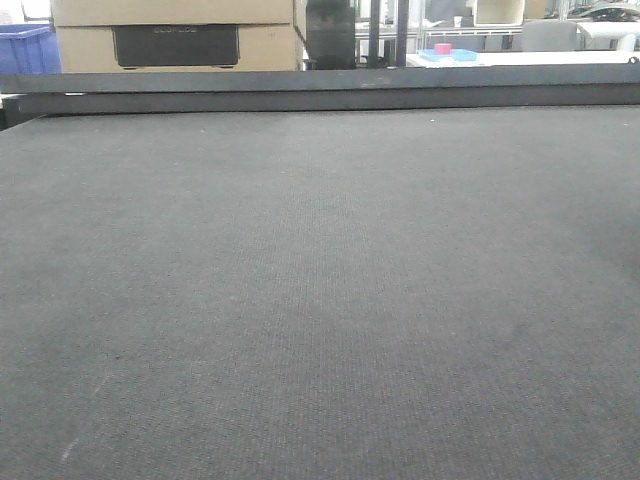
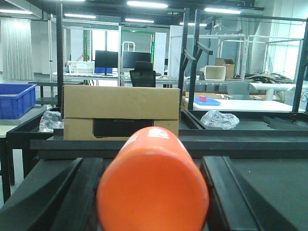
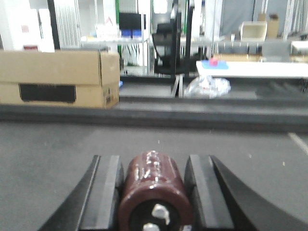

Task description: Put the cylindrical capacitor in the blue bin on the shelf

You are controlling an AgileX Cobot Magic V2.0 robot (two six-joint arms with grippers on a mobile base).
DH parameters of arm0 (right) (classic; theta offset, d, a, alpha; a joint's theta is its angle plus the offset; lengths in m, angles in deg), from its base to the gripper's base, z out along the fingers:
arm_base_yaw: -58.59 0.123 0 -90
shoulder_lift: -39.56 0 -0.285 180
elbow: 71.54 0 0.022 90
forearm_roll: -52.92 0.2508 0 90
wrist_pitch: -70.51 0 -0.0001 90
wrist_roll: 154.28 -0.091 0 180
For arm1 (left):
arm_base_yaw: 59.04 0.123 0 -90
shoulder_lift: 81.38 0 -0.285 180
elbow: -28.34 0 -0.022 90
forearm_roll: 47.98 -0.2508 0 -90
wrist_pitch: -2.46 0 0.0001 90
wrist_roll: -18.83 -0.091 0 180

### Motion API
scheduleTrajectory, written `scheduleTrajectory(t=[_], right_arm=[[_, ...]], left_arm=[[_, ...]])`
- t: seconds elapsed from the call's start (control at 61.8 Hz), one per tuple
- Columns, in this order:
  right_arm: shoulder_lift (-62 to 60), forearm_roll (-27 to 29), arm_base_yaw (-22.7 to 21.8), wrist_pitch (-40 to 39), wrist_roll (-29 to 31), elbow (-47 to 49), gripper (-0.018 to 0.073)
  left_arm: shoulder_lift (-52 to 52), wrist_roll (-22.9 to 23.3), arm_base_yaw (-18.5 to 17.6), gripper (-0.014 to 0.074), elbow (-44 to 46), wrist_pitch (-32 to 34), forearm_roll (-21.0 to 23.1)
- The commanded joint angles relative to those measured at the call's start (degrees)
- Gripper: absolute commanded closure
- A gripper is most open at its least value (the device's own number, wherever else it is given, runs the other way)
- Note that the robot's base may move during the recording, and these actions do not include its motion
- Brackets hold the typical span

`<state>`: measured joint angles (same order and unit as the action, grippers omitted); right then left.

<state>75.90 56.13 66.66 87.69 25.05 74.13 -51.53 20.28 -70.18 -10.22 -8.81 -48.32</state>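
1. In the right wrist view, the right gripper [image 3: 152, 166] holds the capacitor [image 3: 153, 192]. It is a dark brown-red cylinder with a shiny skin, and it has metal terminals on the end that faces the camera.
2. The jaws of this gripper are narrow and closed on the capacitor. The black fingers [image 3: 106, 192] press its sides at 9 o'clock and at 3 o'clock.
3. The capacitor lies along the fingers, above the grey mat [image 3: 48, 159]. We cannot tell whether it touches the mat.
4. In the left wrist view, the left gripper [image 2: 151, 159] holds an orange cylinder [image 2: 154, 192] with a white mark near its far end. The jaws are closed on it, and its fingers [image 2: 62, 197] touch the round sides at 9 and 3 o'clock.
5. At 12 o'clock from the orange cylinder we see a cardboard box [image 2: 120, 113] beyond the far edge of the mat. In the right wrist view the same box [image 3: 57, 77] is at 10 o'clock from the capacitor.
6. A blue crate [image 2: 17, 100] stands at 10 o'clock from the orange cylinder, well apart from both grippers.
7. A crumpled plastic bag [image 2: 219, 119] lies at 1 o'clock. Behind it there is a white table [image 2: 250, 105] with a small pink block [image 2: 203, 98] on a blue tray.
8. In the front view the mat [image 1: 320, 300] fills almost the whole picture. The box [image 1: 170, 30] is at 11 o'clock and the crate [image 1: 25, 48] is at the left edge.
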Motion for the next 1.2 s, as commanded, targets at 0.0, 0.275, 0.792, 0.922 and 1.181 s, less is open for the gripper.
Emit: scheduleTrajectory(t=[0.0,0.275,0.792,0.922,1.181], right_arm=[[-2.1,-0.5,0.0,-1.8,0.2,0.0,0.0721],[-4.2,-0.5,0.0,-1.8,0.2,0.0,0.0721],[-4.2,-0.5,0.0,-1.8,0.2,0.0,0.0721],[-4.2,-0.5,0.0,-1.8,0.2,0.0,0.0721],[-4.2,-0.5,0.0,-1.8,0.2,0.0,0.0721]], left_arm=[[-0.4,0.3,-0.1,0.0707,-0.1,1.2,0.0],[-0.4,0.3,-0.1,0.0707,-0.1,1.2,0.0],[-0.4,0.3,-0.1,0.0707,-0.1,1.2,0.0],[-0.4,0.3,-0.1,0.0707,-0.1,1.2,0.0],[-0.4,0.3,-0.1,0.0707,-0.1,1.2,0.0]])
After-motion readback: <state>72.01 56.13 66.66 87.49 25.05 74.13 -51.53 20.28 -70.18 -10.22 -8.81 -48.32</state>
